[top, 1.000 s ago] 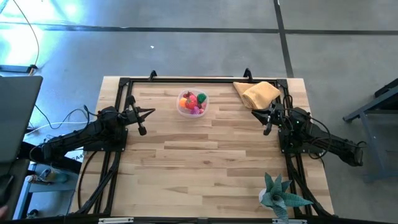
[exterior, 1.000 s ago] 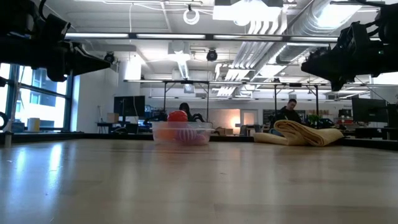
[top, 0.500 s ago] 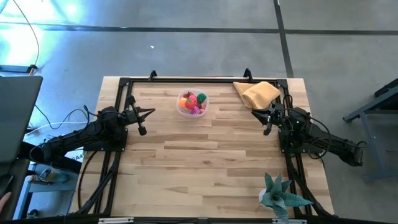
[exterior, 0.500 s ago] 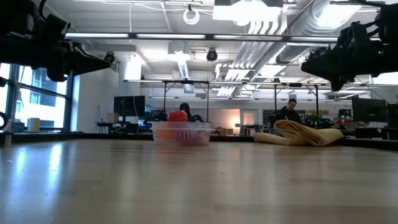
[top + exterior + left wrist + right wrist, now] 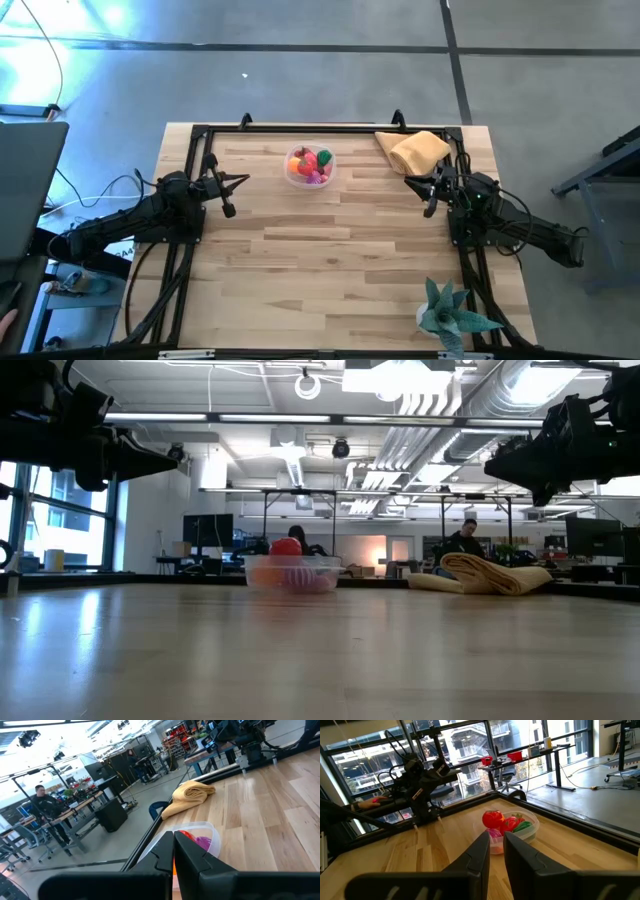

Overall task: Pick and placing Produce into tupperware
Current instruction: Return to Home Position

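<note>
Nothing has shifted: the small bright toy produce [image 5: 308, 163] lies in the clear shallow plastic tupperware [image 5: 288, 173] at far centre, the left gripper [image 5: 240, 180] and right gripper [image 5: 408, 181] (both clenched, empty) parked either side, so packing looks finished.

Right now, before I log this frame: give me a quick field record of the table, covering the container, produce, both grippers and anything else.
tupperware: far side of the table, left of centre
produce: red, orange, pink and green pieces, inside the tupperware
left gripper: raised at the table's left side, shut, empty
right gripper: raised at the right side, near the cloth, holding nothing
cloth: tan, folded, far right corner
plant: teal, spiky, near right corner
</note>
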Controlling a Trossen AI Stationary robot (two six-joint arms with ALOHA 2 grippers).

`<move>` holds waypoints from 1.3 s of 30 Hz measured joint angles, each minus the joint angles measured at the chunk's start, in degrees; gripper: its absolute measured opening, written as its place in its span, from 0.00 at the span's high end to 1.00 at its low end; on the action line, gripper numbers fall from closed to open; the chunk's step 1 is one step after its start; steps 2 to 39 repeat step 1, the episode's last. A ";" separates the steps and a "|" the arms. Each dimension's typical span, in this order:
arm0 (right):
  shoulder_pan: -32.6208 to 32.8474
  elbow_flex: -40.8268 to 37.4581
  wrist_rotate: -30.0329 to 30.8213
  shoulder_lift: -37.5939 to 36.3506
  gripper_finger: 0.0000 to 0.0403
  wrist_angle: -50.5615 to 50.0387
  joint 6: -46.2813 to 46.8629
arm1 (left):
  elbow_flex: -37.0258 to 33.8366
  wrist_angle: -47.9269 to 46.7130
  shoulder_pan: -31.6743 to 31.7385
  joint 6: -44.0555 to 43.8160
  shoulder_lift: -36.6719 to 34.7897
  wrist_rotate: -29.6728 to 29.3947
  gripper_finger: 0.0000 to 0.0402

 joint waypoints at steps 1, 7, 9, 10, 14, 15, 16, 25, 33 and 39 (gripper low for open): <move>0.00 0.00 0.00 0.00 0.89 0.00 0.00 | 0.00 0.00 0.00 0.01 -0.01 0.01 0.99; 0.00 0.00 0.00 0.00 0.89 0.00 0.00 | 0.00 0.00 0.00 0.01 -0.01 0.01 0.99; 0.00 0.00 0.00 0.00 0.89 0.00 0.00 | 0.00 0.00 0.00 0.01 -0.01 0.01 0.99; 0.00 0.00 0.00 0.00 0.89 0.00 0.00 | 0.00 0.00 0.00 0.01 -0.01 0.01 0.99; 0.00 0.00 0.00 0.00 0.89 0.00 0.00 | 0.00 0.00 0.00 0.01 -0.01 0.01 0.99; 0.00 0.00 0.00 0.00 0.89 0.00 0.00 | 0.00 0.00 0.00 0.01 -0.01 0.01 0.99; 0.00 0.00 0.00 0.00 0.89 0.00 0.00 | 0.00 0.00 0.00 0.01 -0.01 0.01 0.99; 0.00 0.00 0.00 0.00 0.89 0.00 0.00 | 0.00 0.00 0.00 0.01 -0.01 0.01 0.99; 0.00 0.00 0.00 0.00 0.89 0.00 0.00 | 0.00 0.00 0.00 0.01 -0.01 0.01 0.99; 0.00 0.00 0.00 0.00 0.89 0.00 0.00 | 0.00 0.00 0.00 0.01 -0.01 0.01 0.99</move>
